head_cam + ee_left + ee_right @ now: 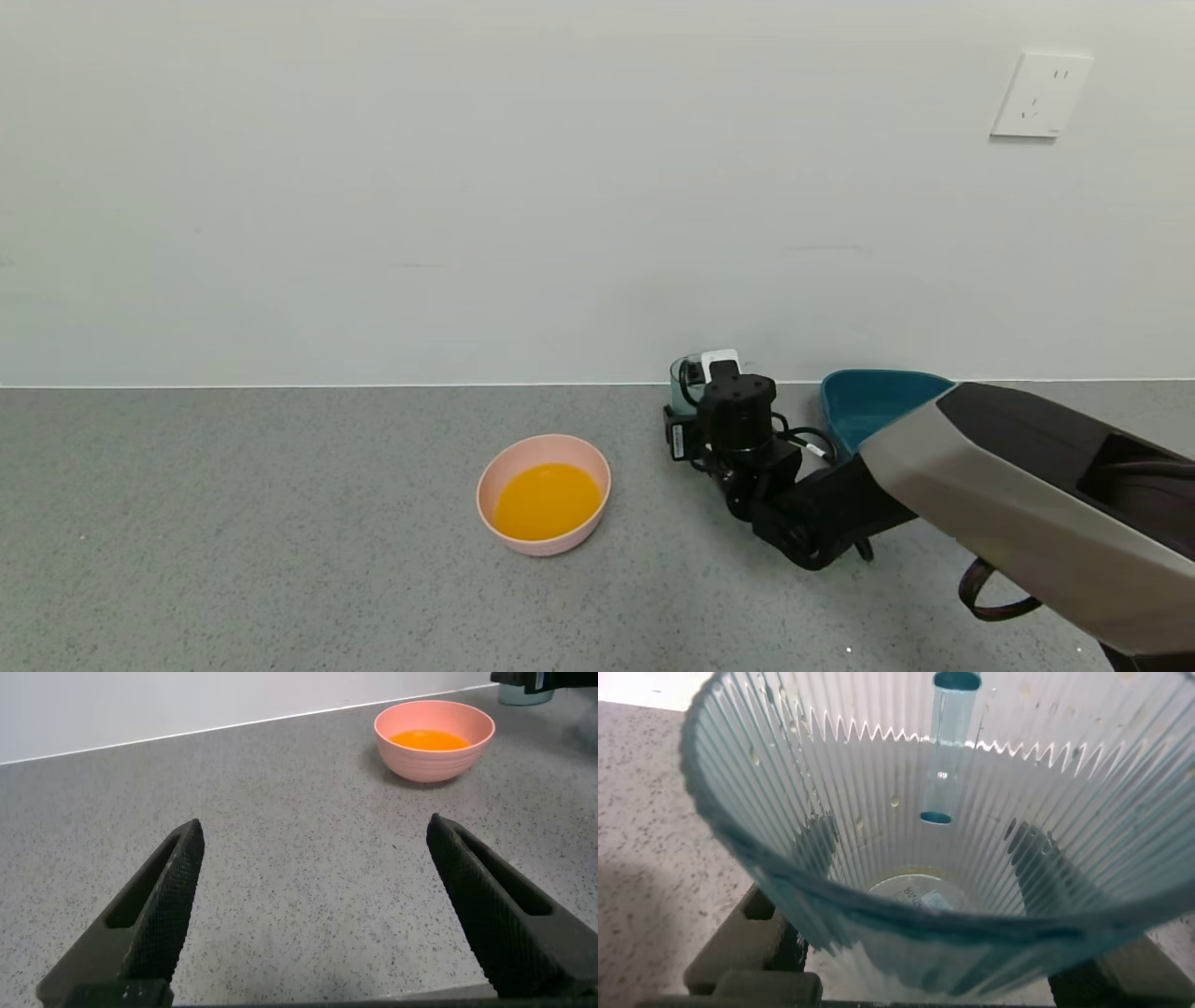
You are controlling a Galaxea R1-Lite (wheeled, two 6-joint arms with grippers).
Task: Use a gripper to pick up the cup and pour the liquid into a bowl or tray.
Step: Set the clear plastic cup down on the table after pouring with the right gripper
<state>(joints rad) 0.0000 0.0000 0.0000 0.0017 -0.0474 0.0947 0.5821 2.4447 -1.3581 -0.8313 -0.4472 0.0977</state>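
Note:
The pink bowl [543, 493] stands mid-table and holds the orange liquid [546, 500]; both also show in the left wrist view, bowl [434, 751] and liquid [428, 739]. My right gripper [695, 394] is near the wall, right of the bowl, shut on the blue-green ribbed cup [682, 377]. In the right wrist view the cup [906, 784] is upright between the fingers [738, 952]. It is nearly empty, with a thin orange trace at the bottom. My left gripper [313, 835] is open and empty over bare table, well short of the bowl.
A dark teal tray [878, 399] stands against the wall just right of the right gripper. The right arm [1018, 485] reaches in from the lower right. A wall socket [1041, 93] is high on the right. The grey speckled table [233, 523] ends at the wall.

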